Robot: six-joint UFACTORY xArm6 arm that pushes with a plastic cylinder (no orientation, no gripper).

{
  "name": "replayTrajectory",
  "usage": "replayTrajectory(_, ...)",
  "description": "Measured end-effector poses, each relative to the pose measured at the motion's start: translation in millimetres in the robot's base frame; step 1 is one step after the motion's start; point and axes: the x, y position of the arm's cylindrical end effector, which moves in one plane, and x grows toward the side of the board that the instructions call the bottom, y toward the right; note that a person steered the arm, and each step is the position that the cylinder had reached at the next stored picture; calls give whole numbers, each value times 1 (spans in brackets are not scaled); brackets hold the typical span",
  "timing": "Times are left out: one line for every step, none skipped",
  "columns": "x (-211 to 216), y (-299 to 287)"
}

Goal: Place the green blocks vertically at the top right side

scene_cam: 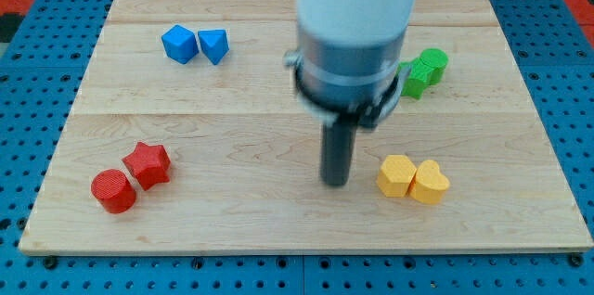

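Note:
Two green blocks sit at the view's right, upper part: a green round block (432,64) and a second green block (412,83) just left and below it, partly hidden by the arm. They touch. My tip (335,182) rests on the wooden board (278,230) at centre-low, well below and left of the green blocks, and left of the yellow pair.
A blue cube (179,44) and a blue wedge-like block (213,45) sit at the upper left. A red cylinder (113,191) and a red star (148,164) sit at the lower left. Two yellow blocks, one (397,175) hexagonal, one (430,183) heart-shaped, lie right of my tip.

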Motion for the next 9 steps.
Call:
replayTrajectory(-64, 75)
replayTrajectory(-86, 132)
replayTrajectory(-127, 144)
replayTrajectory(-147, 137)
replayTrajectory(-117, 148)
replayTrajectory(-77, 89)
replayTrajectory(-74, 84)
replayTrajectory(-102, 44)
replayTrajectory(-140, 102)
